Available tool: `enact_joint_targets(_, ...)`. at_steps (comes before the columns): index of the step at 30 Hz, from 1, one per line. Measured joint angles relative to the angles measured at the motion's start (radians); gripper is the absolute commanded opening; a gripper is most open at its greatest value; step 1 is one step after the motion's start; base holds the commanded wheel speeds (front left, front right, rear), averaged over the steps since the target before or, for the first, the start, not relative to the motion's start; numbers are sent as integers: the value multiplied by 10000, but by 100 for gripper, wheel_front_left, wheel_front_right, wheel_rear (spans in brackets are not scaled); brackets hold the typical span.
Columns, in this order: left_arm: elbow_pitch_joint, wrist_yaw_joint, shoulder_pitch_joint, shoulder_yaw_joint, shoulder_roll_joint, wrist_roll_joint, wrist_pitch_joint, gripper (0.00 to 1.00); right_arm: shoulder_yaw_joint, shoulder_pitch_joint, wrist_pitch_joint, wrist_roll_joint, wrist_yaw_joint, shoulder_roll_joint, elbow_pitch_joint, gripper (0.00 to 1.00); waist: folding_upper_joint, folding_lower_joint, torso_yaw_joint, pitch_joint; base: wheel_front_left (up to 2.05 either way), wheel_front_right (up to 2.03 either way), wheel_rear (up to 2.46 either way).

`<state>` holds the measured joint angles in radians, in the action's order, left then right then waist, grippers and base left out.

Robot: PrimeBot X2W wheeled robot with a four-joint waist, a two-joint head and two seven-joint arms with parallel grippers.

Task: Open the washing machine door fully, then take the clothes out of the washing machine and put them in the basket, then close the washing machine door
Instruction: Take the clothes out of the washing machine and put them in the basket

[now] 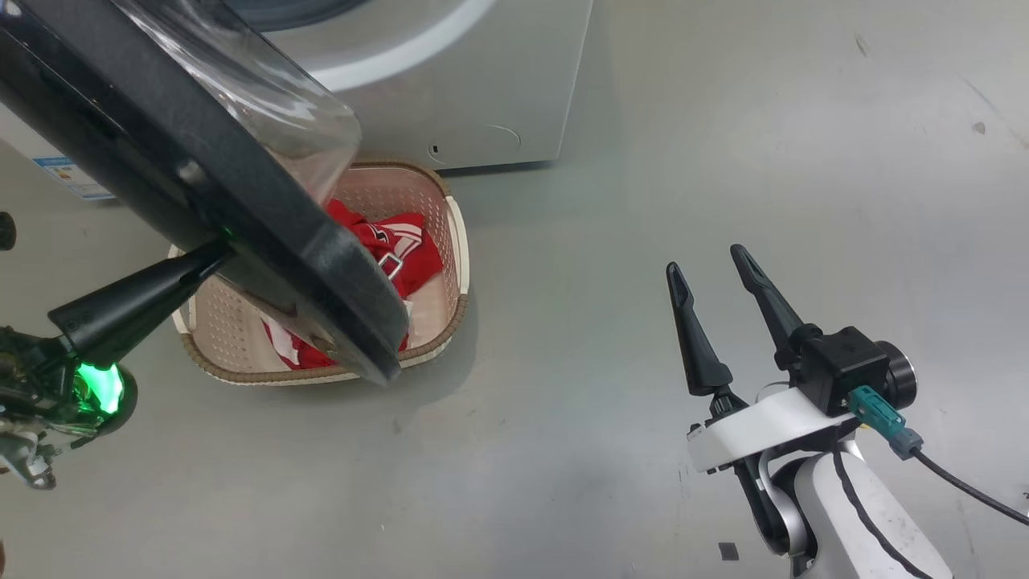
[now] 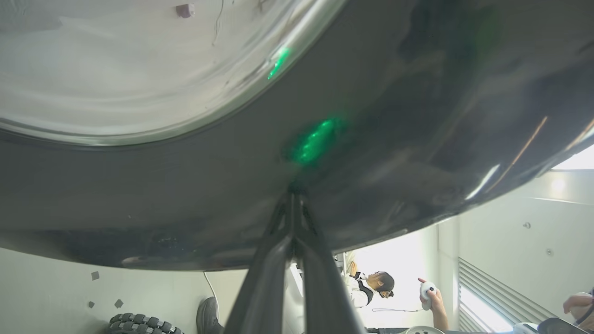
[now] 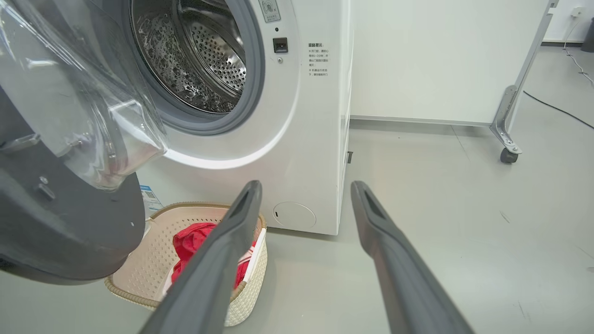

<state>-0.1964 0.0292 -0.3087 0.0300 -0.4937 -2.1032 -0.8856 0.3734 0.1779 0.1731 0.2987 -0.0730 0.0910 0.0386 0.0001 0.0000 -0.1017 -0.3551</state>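
Basket [image 1: 459, 273] partly behind washing machine door [image 1: 211, 186]

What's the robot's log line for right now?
clothes: red, in basket | door: open | left fingers: shut, against door | right fingers: open, empty

washing machine [image 3: 301, 139]: 1 | door [image 1: 241, 201]: 1 | basket [image 1: 386, 193]: 1 | red clothes [image 1: 402, 253]: one heap, pieces uncountable | pincers: 2, left pincer [image 1: 223, 249] and right pincer [image 1: 703, 258] | person [image 2: 366, 287]: at least 1 | tyre [image 2: 139, 322]: 1 | wheeled panel [image 3: 441, 60]: 1
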Motion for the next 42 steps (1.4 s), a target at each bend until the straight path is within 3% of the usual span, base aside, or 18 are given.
enact_joint_targets(19, 132, 627, -1924, 646, 247, 217, 439, 0, 190, 515, 357, 270, 0, -263, 244, 100, 0, 0, -1019, -1156, 0, 0, 0)
enact_joint_targets(42, 2067, 892, -4381, 903, 604, 899, 1812, 0, 663, 1058, 675, 886, 102, -366, 980, 100, 0, 0, -2545, -1820, 0, 0, 0)
